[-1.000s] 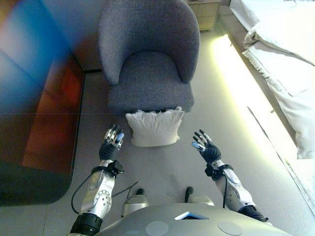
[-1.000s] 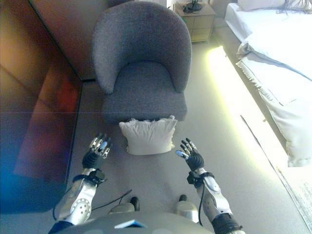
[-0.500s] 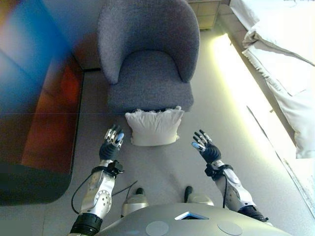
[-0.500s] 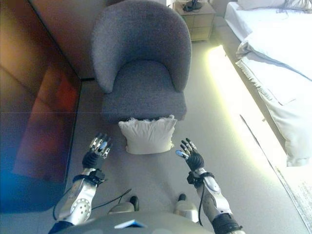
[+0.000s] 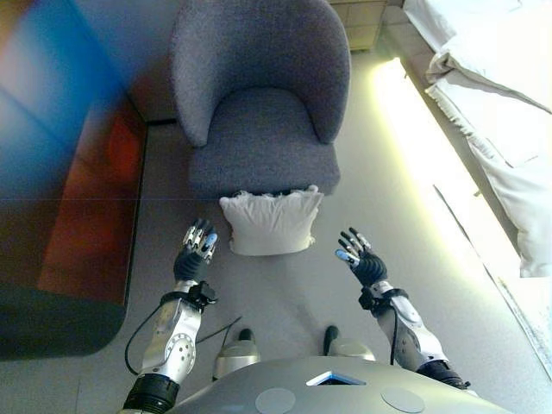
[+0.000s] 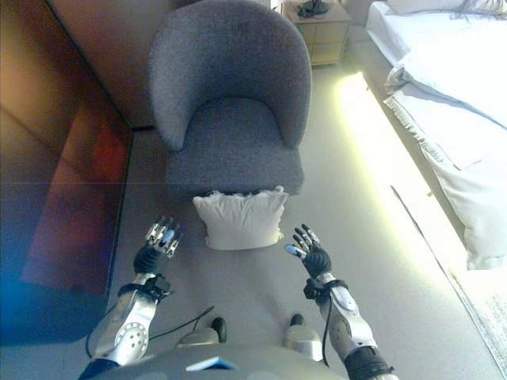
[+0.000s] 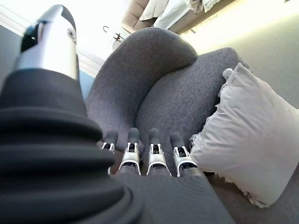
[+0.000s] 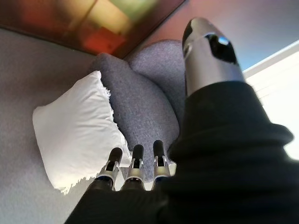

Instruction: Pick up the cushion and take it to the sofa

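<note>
A white frilled cushion [image 5: 270, 222] lies on the grey floor, leaning against the front of a grey armchair [image 5: 260, 95]. It also shows in the left wrist view [image 7: 252, 144] and the right wrist view [image 8: 77, 135]. My left hand [image 5: 195, 255] is open, held just left of the cushion and apart from it. My right hand [image 5: 359, 259] is open, held to the right of the cushion and a little nearer me, apart from it. Both hands are empty.
A dark reddish cabinet [image 5: 78, 198] stands along the left. A bed with white bedding [image 5: 492, 95] lies at the right, with a bright light strip [image 5: 414, 138] on the floor beside it. A wooden bedside table [image 6: 317, 28] stands behind the armchair.
</note>
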Controlling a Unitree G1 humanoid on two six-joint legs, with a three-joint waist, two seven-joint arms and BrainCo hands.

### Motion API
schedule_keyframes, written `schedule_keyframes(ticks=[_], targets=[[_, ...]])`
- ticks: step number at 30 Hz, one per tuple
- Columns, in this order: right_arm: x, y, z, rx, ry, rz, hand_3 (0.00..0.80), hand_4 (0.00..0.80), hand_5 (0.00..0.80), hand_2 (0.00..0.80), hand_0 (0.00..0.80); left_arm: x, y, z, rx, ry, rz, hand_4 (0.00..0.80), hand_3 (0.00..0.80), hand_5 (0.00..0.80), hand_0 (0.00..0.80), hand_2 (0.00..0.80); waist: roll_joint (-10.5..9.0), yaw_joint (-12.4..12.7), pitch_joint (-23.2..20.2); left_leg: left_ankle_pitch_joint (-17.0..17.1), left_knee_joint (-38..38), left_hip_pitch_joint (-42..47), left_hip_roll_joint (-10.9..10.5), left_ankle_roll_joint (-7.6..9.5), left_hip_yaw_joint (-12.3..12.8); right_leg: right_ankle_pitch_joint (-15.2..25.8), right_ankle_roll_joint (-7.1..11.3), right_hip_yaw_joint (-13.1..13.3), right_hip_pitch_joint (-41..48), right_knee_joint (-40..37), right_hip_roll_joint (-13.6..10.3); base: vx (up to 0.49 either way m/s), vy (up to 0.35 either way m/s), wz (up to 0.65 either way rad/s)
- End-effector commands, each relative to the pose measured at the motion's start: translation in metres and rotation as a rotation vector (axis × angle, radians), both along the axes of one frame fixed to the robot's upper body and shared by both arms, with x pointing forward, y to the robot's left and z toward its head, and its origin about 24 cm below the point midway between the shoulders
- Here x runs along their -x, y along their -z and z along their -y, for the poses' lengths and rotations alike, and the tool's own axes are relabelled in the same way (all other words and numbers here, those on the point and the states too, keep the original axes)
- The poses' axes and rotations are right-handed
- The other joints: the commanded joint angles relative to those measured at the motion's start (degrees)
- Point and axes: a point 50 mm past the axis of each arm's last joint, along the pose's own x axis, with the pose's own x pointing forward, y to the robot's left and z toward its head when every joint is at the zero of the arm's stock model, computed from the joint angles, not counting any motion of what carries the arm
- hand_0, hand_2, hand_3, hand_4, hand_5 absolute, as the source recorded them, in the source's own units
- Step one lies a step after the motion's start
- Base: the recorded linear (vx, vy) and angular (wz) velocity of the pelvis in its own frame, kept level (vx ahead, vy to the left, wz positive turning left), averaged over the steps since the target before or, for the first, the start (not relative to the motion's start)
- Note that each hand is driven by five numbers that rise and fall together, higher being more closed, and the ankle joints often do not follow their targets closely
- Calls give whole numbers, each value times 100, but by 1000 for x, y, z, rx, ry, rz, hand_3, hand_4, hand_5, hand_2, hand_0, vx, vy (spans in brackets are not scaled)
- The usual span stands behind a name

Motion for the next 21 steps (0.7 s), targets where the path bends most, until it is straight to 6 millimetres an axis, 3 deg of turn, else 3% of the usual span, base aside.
schedule_keyframes(ticks=[1,3,9,15,21], targets=[[-35,-32,-5,122,16,196,0,0,0,0,0,-28,-21,8,-63,82,109,0,0,0,0,0,-94,63,85,-242,106,-23,-176,281,152,-226,-114,57,26,135,274,52,3,0],[-42,-36,-6,141,16,206,0,0,0,0,0,-35,-22,13,-44,109,117,0,0,0,0,0,-91,57,68,-246,85,36,-167,276,156,-226,-105,60,69,127,276,63,3,0],[-56,-58,-35,-195,-81,278,0,0,0,0,0,-57,-45,56,266,335,235,0,0,0,0,0,-58,51,38,-279,66,131,-145,292,170,-240,-102,29,140,132,263,51,-3,0],[-52,-73,-54,-581,-122,347,0,0,0,0,0,-54,-55,79,591,442,322,0,0,0,0,0,-44,-8,-55,-337,57,208,-142,300,253,-263,-64,9,186,126,247,48,0,0],[-42,-82,-57,-777,-171,422,0,0,0,0,0,-37,-55,81,820,468,391,0,0,0,0,0,-47,-28,-84,-360,59,198,-129,318,314,-267,-59,30,161,119,244,6,0,0]])
